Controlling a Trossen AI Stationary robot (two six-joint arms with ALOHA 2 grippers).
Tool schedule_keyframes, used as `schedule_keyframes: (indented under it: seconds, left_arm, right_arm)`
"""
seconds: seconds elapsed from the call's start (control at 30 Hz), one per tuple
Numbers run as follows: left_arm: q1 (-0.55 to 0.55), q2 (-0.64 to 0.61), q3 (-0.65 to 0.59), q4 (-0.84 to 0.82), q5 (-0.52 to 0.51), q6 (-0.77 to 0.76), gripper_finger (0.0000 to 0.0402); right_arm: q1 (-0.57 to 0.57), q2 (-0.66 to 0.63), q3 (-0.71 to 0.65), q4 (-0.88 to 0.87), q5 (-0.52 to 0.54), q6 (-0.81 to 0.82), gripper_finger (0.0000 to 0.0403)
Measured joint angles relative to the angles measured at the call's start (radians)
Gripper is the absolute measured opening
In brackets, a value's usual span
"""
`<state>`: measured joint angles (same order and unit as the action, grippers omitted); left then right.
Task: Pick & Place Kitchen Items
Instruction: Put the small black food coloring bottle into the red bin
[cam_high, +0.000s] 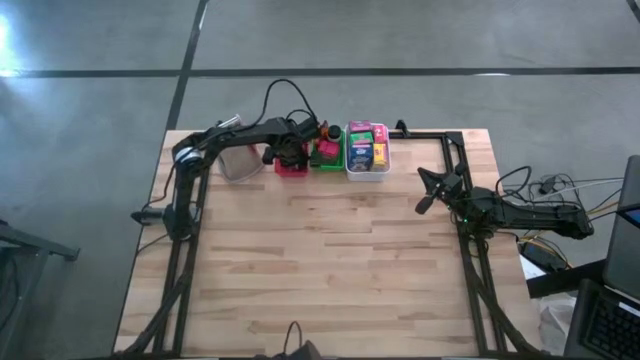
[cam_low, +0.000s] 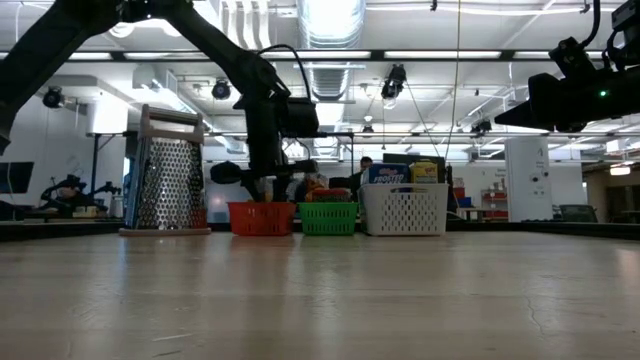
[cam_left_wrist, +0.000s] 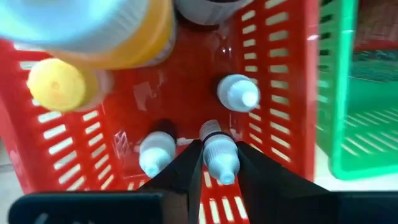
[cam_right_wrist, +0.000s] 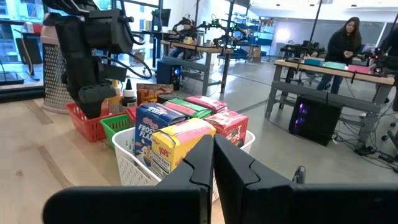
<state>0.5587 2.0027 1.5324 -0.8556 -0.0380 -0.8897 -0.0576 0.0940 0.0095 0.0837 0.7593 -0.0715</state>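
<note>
**Left pincer clamped on a tiny bottle inside the red tray**

Wooden planks make up the tabletop (cam_high: 330, 260), bare across its lower and middle stretch in the high view, with everything lined up along its upper edge: a metal grater (cam_low: 165, 170) at left, then a red tray (cam_high: 291, 165), a green tray (cam_high: 328, 158) and a white tray (cam_high: 367, 170) side by side. Beyond lies an open workshop with benches and a person standing at the upper right of the right wrist view.

Risk first. The small pale bottle (cam_left_wrist: 219, 152) is slim and smooth, gripped near its neck, so it could twist or slip out on the lift, as I judge it. Two more pale bottles (cam_left_wrist: 238, 93) stand close beside it, and a yellow-capped bottle (cam_left_wrist: 57, 84) sits in the upper left of the left wrist view; a crooked pull could tip these neighbours or snag the slotted tray wall.

The left pincer (cam_left_wrist: 217, 171) reaches down into the red tray, its fingers narrowly parted and pressed on either side of that pale bottle. The right pincer (cam_right_wrist: 213, 158) waits fully closed and empty at the right edge of the tabletop, facing the colourful packets (cam_right_wrist: 180, 134) packed in the white tray.
</note>
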Motion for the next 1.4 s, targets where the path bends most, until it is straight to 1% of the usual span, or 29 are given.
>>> schedule_keyframes:
  seconds: [0.6,1.13,1.23,1.4]
  left_arm:
    - [0.014,0.015,0.001,0.001,0.029,0.021,0.0092]
    - [0.016,0.015,0.001,0.001,0.03,0.023,0.0092]
    - [0.016,0.015,0.001,0.001,0.031,0.023,0.01]
    - [0.016,0.015,0.001,0.001,0.033,0.023,0.0127]
  right_arm:
    - [0.0,0.0,0.0,0.0,0.0,0.0,0.0008]
    - [0.0,0.0,0.0,0.0,0.0,0.0,0.0008]
    - [0.0,0.0,0.0,0.0,0.0,0.0,0.0008]
    - [0.0,0.0,0.0,0.0,0.0,0.0,0.0008]
